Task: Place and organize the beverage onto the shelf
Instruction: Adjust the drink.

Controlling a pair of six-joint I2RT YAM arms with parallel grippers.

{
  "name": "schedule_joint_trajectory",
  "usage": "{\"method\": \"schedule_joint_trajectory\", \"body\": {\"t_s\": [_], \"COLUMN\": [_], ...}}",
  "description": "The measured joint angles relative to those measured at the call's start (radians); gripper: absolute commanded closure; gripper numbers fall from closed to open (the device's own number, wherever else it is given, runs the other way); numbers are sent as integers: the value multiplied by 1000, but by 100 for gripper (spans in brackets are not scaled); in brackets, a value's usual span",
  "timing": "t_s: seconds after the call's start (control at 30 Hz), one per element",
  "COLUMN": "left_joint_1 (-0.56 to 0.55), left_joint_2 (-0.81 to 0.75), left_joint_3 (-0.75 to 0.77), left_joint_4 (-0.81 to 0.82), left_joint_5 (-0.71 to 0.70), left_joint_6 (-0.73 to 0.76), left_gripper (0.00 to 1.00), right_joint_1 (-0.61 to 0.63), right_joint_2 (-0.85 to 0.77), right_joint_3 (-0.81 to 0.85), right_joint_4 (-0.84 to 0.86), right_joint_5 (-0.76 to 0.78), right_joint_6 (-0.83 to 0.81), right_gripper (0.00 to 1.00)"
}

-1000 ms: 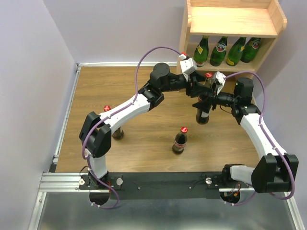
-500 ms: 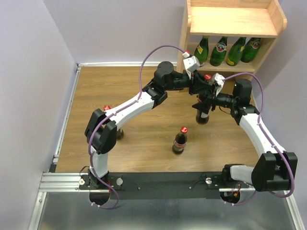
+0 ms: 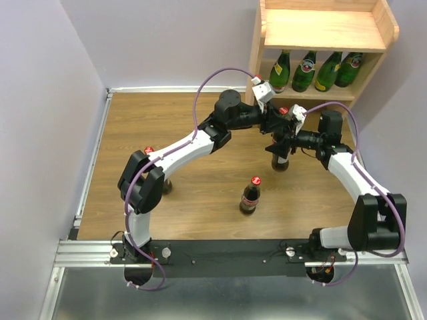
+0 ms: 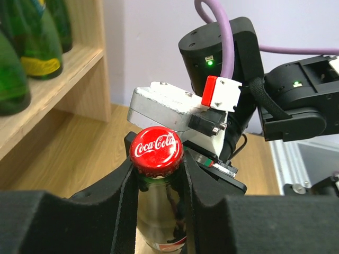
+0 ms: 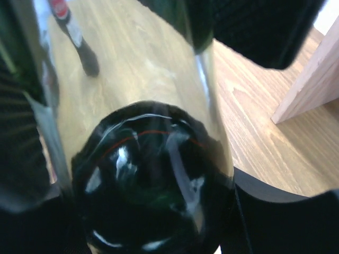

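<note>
A dark cola bottle (image 3: 281,162) with a red cap (image 4: 157,150) is held upright above the wooden floor in front of the shelf (image 3: 323,30). Both grippers are on it. My left gripper (image 3: 277,119) is shut on its neck just under the cap, a black pad (image 4: 119,196) on each side. Lower down, my right gripper (image 3: 285,141) is closed around its body, which fills the right wrist view (image 5: 153,174). Several green bottles (image 3: 303,71) stand in a row on the shelf's lower tier. The top board holds nothing.
A second cola bottle (image 3: 250,195) stands alone mid-floor, also seen far off (image 5: 74,37). A third (image 3: 160,180) is half hidden behind my left arm's elbow. The shelf's side panel (image 5: 312,84) is close on the right. Purple walls bound the floor.
My left gripper slid onto the bottle's neck and closed on it. The right gripper kept its hold on the body, and its arm shifted slightly left.
</note>
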Motion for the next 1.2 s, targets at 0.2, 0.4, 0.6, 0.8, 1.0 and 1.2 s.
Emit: {"method": "schedule_joint_trajectory", "body": {"t_s": [0.2,0.4,0.6,0.8,1.0,1.2], "left_joint_1": [-1,-6,-11,-13,-13,-13], "left_joint_2": [0,-1,-2,-2,-2,-2], "left_joint_3": [-36,-58,-65,-68,-72,-73], "left_joint_4": [0,2,-1,-6,-14,-26], "left_joint_5": [-54,-95,-135,-160,-176,-183], "left_joint_6": [39,75,116,148,162,176], "left_gripper": [100,100,100,100,100,100], "right_joint_1": [2,4,6,11,15,16], "right_joint_2": [60,103,138,173,201,218], "right_joint_3": [0,0,0,-3,-6,-8], "right_joint_4": [26,67,135,213,254,277], "right_joint_5": [-1,0,0,0,-2,-5], "right_joint_6": [-27,-37,-34,-19,-12,5], "right_gripper": [75,63,51,43,38,22]}}
